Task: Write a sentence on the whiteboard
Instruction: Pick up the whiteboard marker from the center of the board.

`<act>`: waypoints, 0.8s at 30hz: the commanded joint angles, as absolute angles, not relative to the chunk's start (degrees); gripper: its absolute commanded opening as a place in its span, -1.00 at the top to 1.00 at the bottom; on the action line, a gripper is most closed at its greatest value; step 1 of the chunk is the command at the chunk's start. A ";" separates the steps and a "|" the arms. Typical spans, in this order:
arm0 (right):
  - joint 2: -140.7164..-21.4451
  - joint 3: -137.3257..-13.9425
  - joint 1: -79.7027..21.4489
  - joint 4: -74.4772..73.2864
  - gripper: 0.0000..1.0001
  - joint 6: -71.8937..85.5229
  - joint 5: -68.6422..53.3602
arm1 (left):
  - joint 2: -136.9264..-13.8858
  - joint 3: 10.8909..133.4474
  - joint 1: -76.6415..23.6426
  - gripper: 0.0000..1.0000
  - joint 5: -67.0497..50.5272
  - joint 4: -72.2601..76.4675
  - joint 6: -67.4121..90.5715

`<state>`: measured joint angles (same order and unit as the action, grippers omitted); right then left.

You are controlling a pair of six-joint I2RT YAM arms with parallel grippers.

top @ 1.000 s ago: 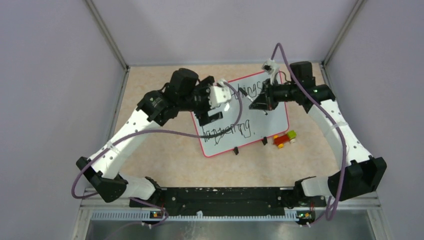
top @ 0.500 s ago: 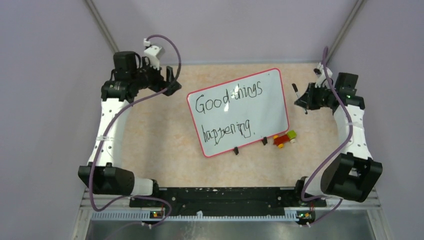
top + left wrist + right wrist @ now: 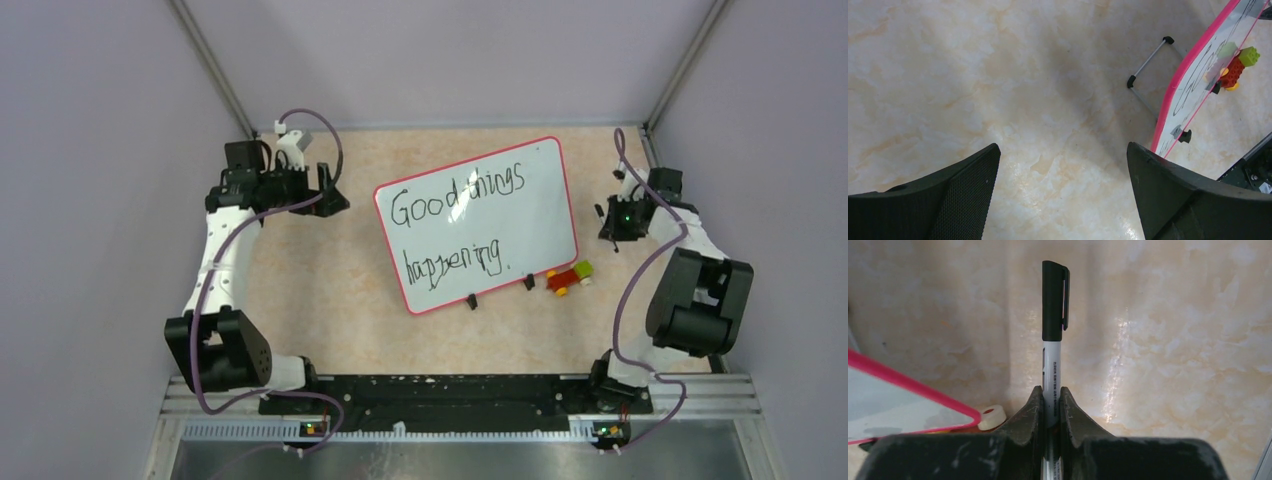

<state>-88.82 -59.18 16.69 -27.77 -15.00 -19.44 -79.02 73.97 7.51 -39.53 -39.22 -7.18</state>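
The whiteboard (image 3: 540, 215), white with a red frame, stands tilted in the middle of the table. The sentence (image 3: 455, 197) is in black marker, "Good things" above "happening" (image 3: 452, 262). My right gripper (image 3: 607, 220) is off the board's right edge, shut on a black-capped marker (image 3: 1052, 330) that points away from the wrist; the jaws (image 3: 1051, 392) pinch its white barrel. My left gripper (image 3: 338, 195) hangs left of the board, open (image 3: 1062, 150) over bare tabletop. The board's red frame shows at a slant in the left wrist view and as a corner (image 3: 908, 385) in the right wrist view.
A small toy of red, yellow and green blocks (image 3: 568, 277) lies at the board's lower right corner, beside its two black feet (image 3: 529, 282). A wire stand (image 3: 1148, 75) props the board from behind. Purple walls close in the table on three sides.
Both arms have pulled away from over the board, the left to the far left, the right to the right edge with the marker. The whole sentence now shows.
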 commanded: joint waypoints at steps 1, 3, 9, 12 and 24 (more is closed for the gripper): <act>-92.98 -58.46 17.25 -20.51 0.92 -15.48 -13.53 | -77.47 72.96 7.82 -0.97 -41.29 -35.10 -7.79; -95.11 -58.34 17.27 -19.18 0.89 -15.12 -12.41 | -77.73 72.19 7.83 -0.97 -41.96 -35.04 -8.10; -99.97 -59.05 17.40 -18.75 0.54 -15.33 -12.16 | -78.41 70.95 7.82 -0.98 -42.63 -34.89 -9.42; -100.78 -59.19 17.40 -19.21 0.36 -15.25 -12.41 | -78.69 70.68 7.82 -0.97 -42.76 -34.81 -9.64; -94.91 -64.04 17.40 -27.39 0.14 -14.78 -15.43 | -80.99 71.48 8.19 -0.97 -41.03 -37.12 -9.39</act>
<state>-99.37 -59.35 16.80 -22.37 -14.92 -13.52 -80.18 70.52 7.57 -41.06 -36.77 -9.08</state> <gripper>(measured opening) 0.399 0.987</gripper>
